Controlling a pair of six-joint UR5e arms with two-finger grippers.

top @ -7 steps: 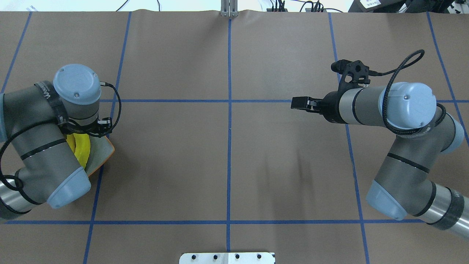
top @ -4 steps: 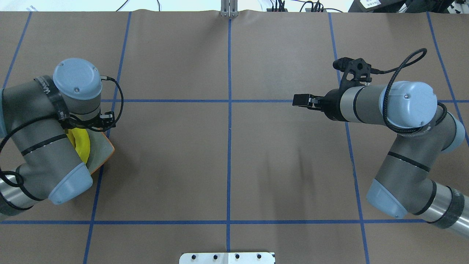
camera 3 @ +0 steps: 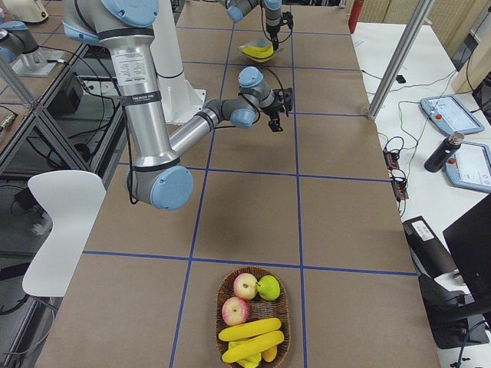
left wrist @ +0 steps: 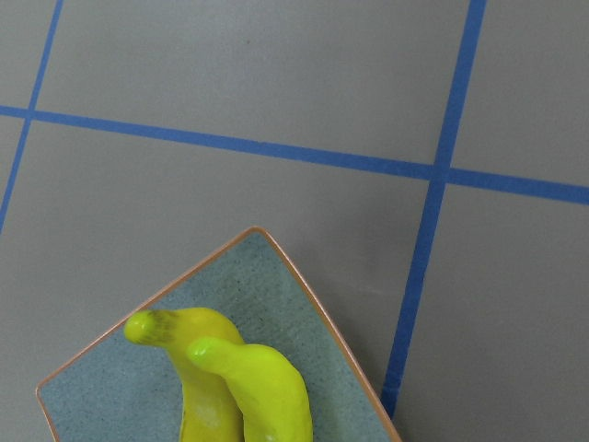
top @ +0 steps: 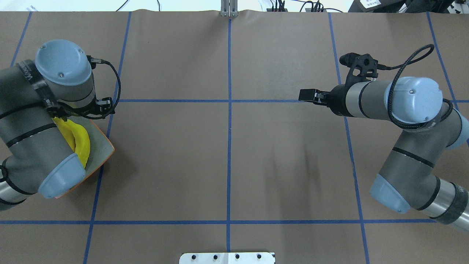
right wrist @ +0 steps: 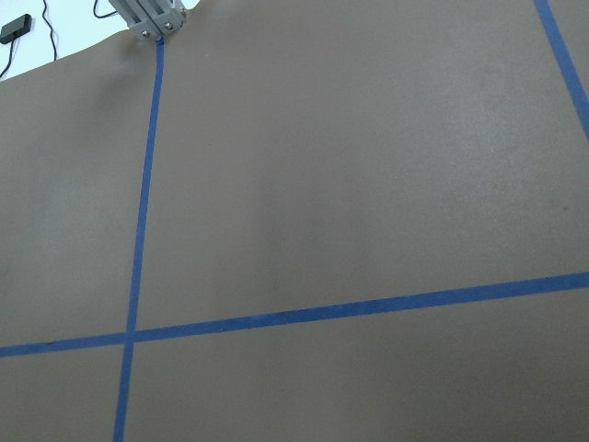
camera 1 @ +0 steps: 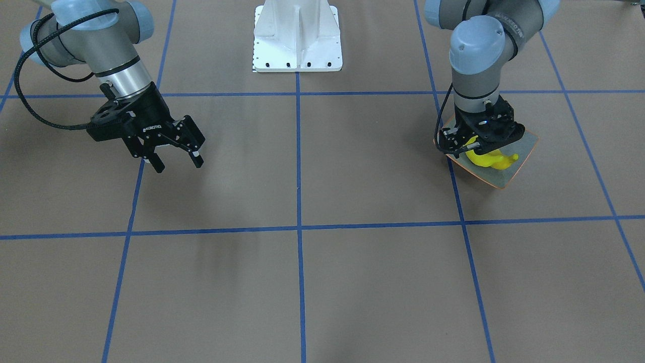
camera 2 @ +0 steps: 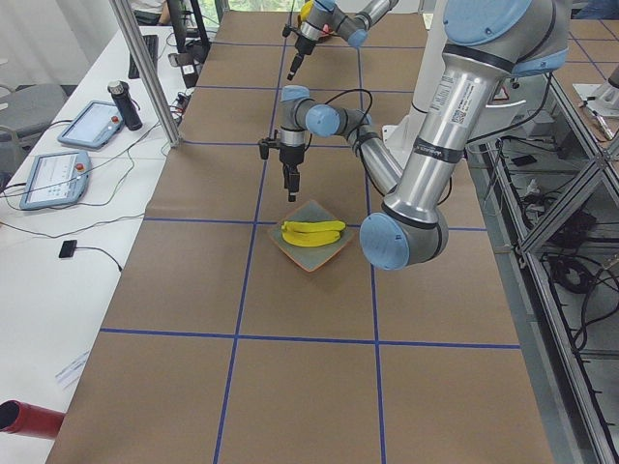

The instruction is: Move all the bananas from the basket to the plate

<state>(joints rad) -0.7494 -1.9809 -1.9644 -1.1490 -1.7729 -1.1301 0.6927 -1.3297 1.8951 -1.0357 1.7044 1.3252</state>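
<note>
Yellow count: two bananas [camera 2: 311, 232] on the plate [camera 2: 314, 255], lying side by side and touching, stem tips pointing the same way. At least two more are in the basket [camera 3: 268, 309], plus a small yellow bit at its near edge that can't be identified. One plate, one basket, two apples [camera 3: 245, 286], one green fruit [camera 3: 268, 287]. Plate is at the robot's left end of the table [top: 227, 165]. Basket is at the right end, seen clearly only in the exterior right view, well apart from both grippers. Left gripper [camera 2: 290, 184] hangs fingers-down above the plate, clear of the bananas. Its fingers are hidden under the wrist in the overhead view, but they are fully open; no banana visible in it. Right gripper [camera 1: 179, 165] has fingers spread wide, empty, over bare table, well apart from the plate. In the overhead view the left arm [top: 33, 135] covers much of the plate and part of the bananas. The left wrist view cuts both bananas off at the bottom edge.
</note>
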